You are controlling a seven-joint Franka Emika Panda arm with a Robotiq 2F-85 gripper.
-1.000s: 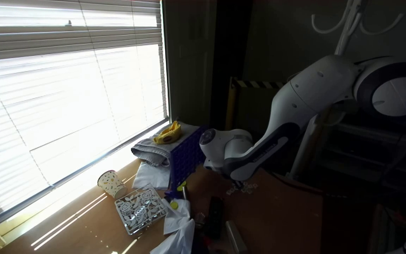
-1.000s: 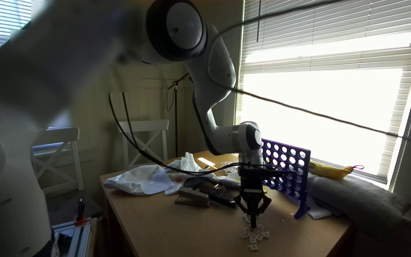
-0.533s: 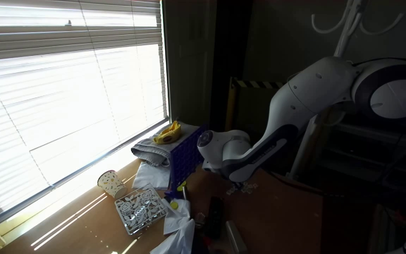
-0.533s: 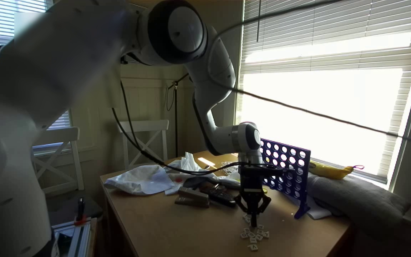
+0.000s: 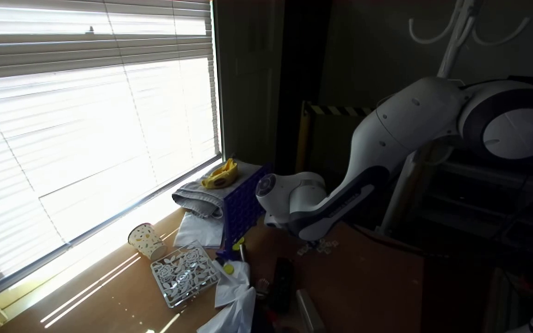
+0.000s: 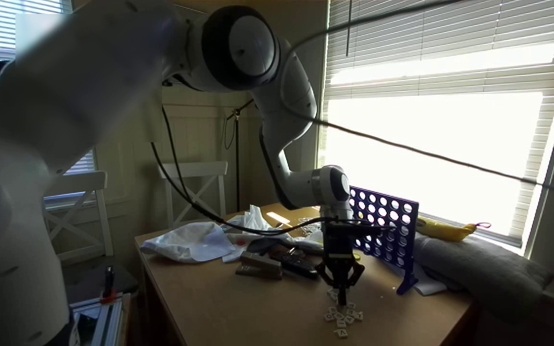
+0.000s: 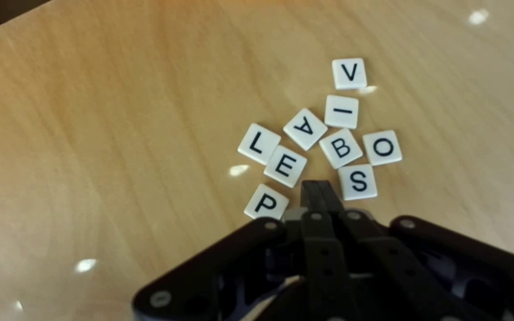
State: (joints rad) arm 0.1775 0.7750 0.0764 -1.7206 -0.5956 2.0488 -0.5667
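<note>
Over the wooden table (image 7: 127,111), the gripper (image 7: 320,189) pointed down, jaws together; white letter tiles (image 7: 341,148) lay close beside it.

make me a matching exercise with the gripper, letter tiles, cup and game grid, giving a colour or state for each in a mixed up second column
Column one
1. gripper
2. letter tiles
3. cup
4. game grid

Column two
A. dark blue with round holes
B. pale with coloured spots
C. black, jaws closed
D. white, loosely scattered

Right pairs: 1-C, 2-D, 3-B, 4-A
</note>
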